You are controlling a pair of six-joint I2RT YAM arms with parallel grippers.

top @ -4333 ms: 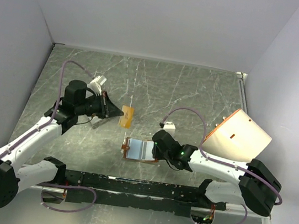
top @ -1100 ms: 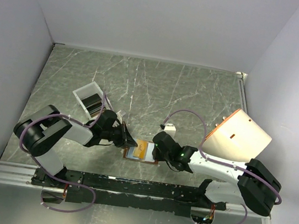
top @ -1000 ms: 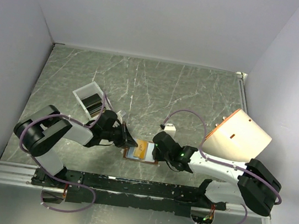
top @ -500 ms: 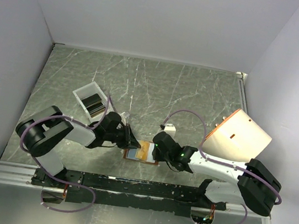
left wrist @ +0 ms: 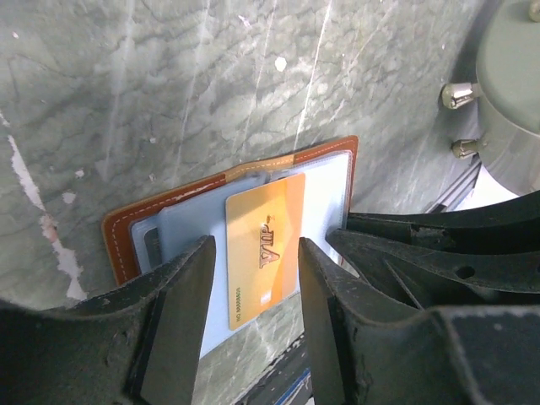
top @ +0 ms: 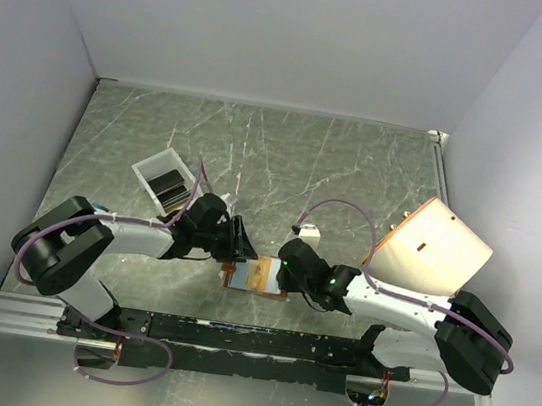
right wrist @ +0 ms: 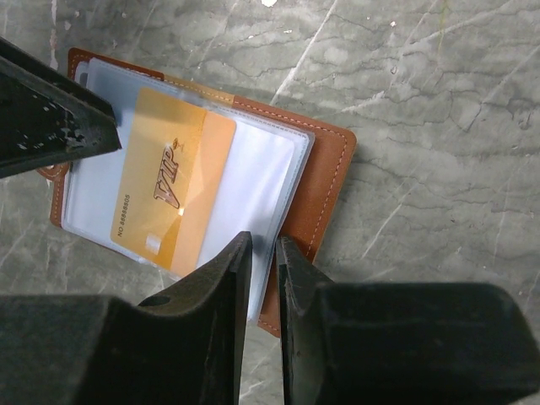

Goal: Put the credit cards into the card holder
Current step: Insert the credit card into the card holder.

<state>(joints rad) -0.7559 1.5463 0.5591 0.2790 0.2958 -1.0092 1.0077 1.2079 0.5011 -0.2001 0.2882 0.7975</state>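
Grey-green marbled surface [top: 288,155], white walls around it. Cream cylinder [top: 436,249] with orange rim lies tilted at the right edge. Left arm [top: 125,233] and right arm [top: 388,302] both reach in toward the near centre and meet over the card holder [right wrist: 325,177].

White tray [top: 151,163] sits left of centre, just behind the left arm, with dark cards [top: 169,187] inside.

Card holder lies open and flat on the surface between the two tools: brown leather outside, pale clear sleeves facing up.

Left tool [left wrist: 255,253]: fingers spread apart above the holder, gripping nothing. The card sits in the gap between them, lower down.

Right tool [right wrist: 263,245]: narrowed to a thin slit, tips clamped at the edge of the holder's clear sleeve, on the side opposite the left tool.

Gold VIP card [left wrist: 266,249] lies face up on the sleeves, slightly skewed. One end is at the sleeve pocket's edge, and most of the card is showing. Can't tell how far in it sits.
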